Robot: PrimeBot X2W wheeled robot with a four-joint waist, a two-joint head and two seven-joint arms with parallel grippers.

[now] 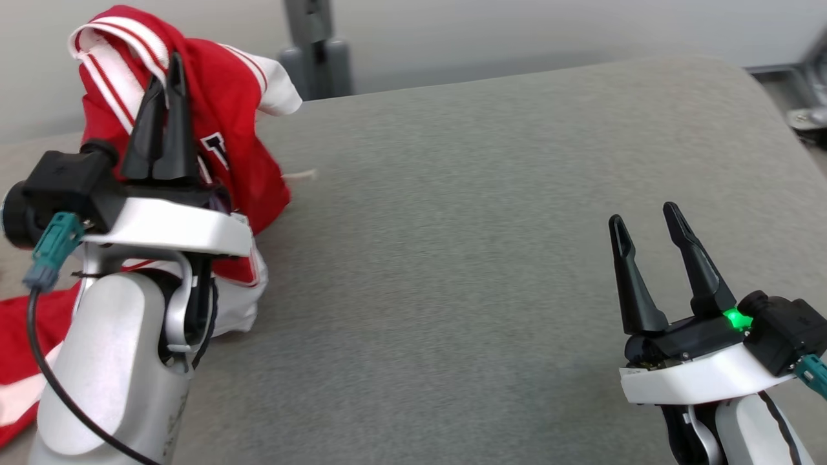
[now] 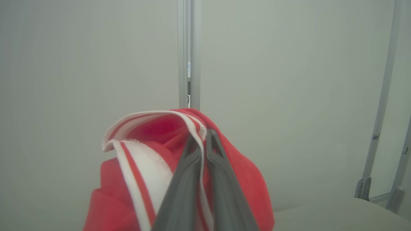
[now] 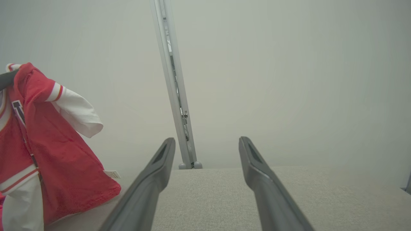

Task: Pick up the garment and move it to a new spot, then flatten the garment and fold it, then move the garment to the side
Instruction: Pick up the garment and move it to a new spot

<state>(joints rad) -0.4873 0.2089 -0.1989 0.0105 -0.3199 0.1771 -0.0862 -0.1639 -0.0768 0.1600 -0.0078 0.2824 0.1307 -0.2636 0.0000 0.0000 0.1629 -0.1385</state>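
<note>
Item: one red garment (image 1: 232, 129) with white sleeves and red-and-white striped trim. The left gripper (image 1: 167, 71), fingers pressed together, pinched a striped edge at the garment's top. The cloth hung down from the fingertips behind the wrist, and its lower folds rested on the grey padded surface (image 1: 484, 226) beside the left forearm. The head view added a further red-and-white portion trailing on the surface at that forearm's outer side. It also showed the right gripper (image 1: 643, 214) well apart from the garment, fingers spread wide over bare surface. The left wrist view gave the grip itself: the striped band (image 2: 201, 166) ran between the two dark fingers near their tips, with red cloth (image 2: 247, 179) bulging on either side. The right wrist view gave the side profile. There the garment (image 3: 54, 144) hung far left of the spread fingers (image 3: 257, 173), with a white sleeve jutting out, a dark letter on the chest and a small white tag (image 3: 112, 174) at the hem. The hem touched the surface. A metal post (image 3: 173, 89) stood beyond the far edge.
</note>
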